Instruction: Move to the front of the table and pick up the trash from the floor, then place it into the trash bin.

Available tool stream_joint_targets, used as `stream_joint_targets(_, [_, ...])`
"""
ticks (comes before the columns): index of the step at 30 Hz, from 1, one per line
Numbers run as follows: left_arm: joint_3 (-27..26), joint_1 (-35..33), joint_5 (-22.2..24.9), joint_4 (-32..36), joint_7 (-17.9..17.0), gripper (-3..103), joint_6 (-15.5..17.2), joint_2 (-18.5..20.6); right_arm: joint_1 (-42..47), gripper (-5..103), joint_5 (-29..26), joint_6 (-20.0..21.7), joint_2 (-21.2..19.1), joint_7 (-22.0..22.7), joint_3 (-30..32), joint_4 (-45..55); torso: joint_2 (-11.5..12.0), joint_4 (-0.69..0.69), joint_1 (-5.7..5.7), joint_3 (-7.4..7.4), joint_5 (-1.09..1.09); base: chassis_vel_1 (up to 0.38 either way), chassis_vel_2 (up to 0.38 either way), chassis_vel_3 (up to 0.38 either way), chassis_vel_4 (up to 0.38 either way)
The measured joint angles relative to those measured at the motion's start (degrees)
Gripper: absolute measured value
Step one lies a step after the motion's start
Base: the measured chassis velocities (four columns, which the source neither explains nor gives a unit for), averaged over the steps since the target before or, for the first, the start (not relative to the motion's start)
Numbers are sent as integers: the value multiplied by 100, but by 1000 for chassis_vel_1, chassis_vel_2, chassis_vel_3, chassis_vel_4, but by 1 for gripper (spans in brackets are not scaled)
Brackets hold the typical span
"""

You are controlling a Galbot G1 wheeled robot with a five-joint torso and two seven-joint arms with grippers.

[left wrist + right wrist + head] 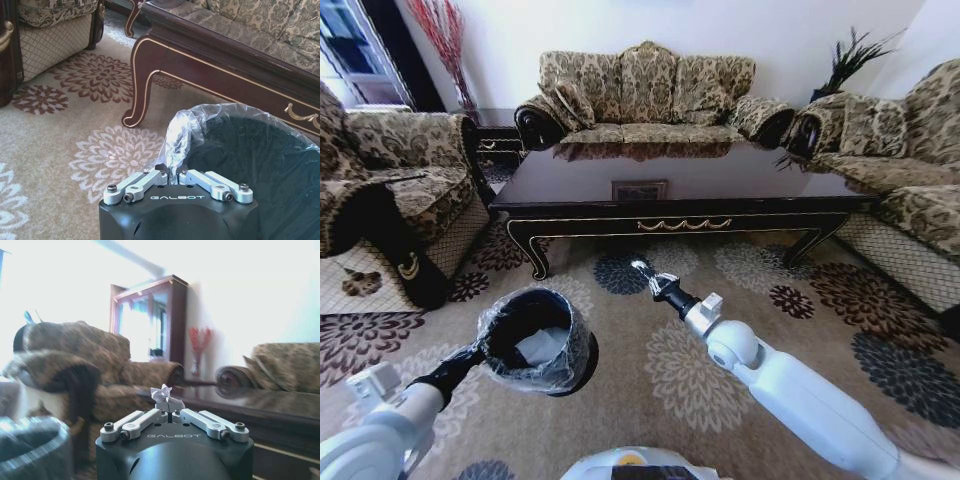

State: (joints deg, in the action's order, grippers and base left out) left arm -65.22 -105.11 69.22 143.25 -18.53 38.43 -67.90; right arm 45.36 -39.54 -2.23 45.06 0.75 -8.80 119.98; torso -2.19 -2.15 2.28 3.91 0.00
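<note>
Silvery crumpled wrapper (167, 397) sits pinched in the right gripper (642, 268), raised off the carpet before the desk (720, 190). Left gripper (176, 172) clamps the liner of the trash bin (535, 340), held beside it. Risk: the scrap falls outside, since the bin hangs off to the side.

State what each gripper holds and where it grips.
Left gripper: trash bin, pinched at its bag-lined rim. Right gripper: small crumpled trash, pinched at its base.
</note>
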Motion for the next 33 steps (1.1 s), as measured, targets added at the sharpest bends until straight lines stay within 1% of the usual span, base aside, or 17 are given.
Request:
stream_joint_targets(1, [0,0,0,0,0,5,0,0,0,0,0,0,0,0,0,0,0,0,0,0,0,0,0,0,0])
stream_joint_targets(3, [-1,-11,0,0,-1,5,1,-9,-206,0,-281,-65,-3,-104,-226,229,0,-1,0,0,-1,0,0,0,0])
stream_joint_targets(4, [-6,-23,0,0,-2,5,2,-24,-405,0,-400,-132,17,-270,-435,357,0,0,0,0,-2,0,0,0,0])
stream_joint_targets(5, [-20,-33,0,0,-3,5,2,-39,-609,0,-368,-239,47,-519,-655,395,0,0,0,0,-2,0,0,0,0])
stream_joint_targets(6, [-20,-33,0,0,-3,5,2,-39,-609,0,-368,-239,47,-519,-655,395,0,0,0,0,-2,0,0,0,0])
stream_joint_targets(7, [-36,-47,1,0,-3,5,2,-50,-754,0,-252,-341,69,-744,-834,376,0,1,0,0,-2,0,0,0,0])
stream_joint_targets(10, [-92,-84,7,0,-3,5,2,-83,-1009,0,167,-592,153,-1272,-1266,133,0,0,0,0,-1,0,0,0,0])
stream_joint_targets(11, [-92,-84,7,0,-3,5,2,-83,-1009,0,167,-592,153,-1272,-1266,133,0,0,0,0,-1,0,0,0,0])
stream_joint_targets(13, [-114,-101,9,0,-3,5,2,-105,-1064,0,343,-670,209,-1445,-1433,-10,0,0,0,0,-1,0,0,0,0])
stream_joint_targets(14, [-134,-118,14,0,-3,5,2,-130,-1108,0,519,-741,289,-1602,-1590,-179,0,-1,0,0,-1,0,0,0,0])
stream_joint_targets(15, [-134,-118,14,0,-3,5,2,-130,-1108,0,519,-741,289,-1602,-1590,-179,0,-1,0,0,-1,0,0,0,0])
stream_joint_targets(19, [-178,-147,24,0,-3,5,2,-171,-1225,0,728,-885,443,-1881,-1936,-496,1,-1,0,0,-1,0,0,0,0])
stream_joint_targets(21, [-183,-148,24,0,-3,5,2,-176,-1248,0,736,-906,463,-1930,-2006,-524,1,0,0,0,-1,0,0,0,0])
stream_joint_targets(24, [-193,-153,24,0,-4,5,2,-209,-1339,0,794,-980,532,-2150,-2236,-617,1,0,0,0,-1,0,0,0,0])
stream_joint_targets(33, [-175,-154,22,0,-3,5,2,-252,-1540,0,834,-992,656,-2315,-2500,-671,1,-1,0,0,-1,0,0,0,0])
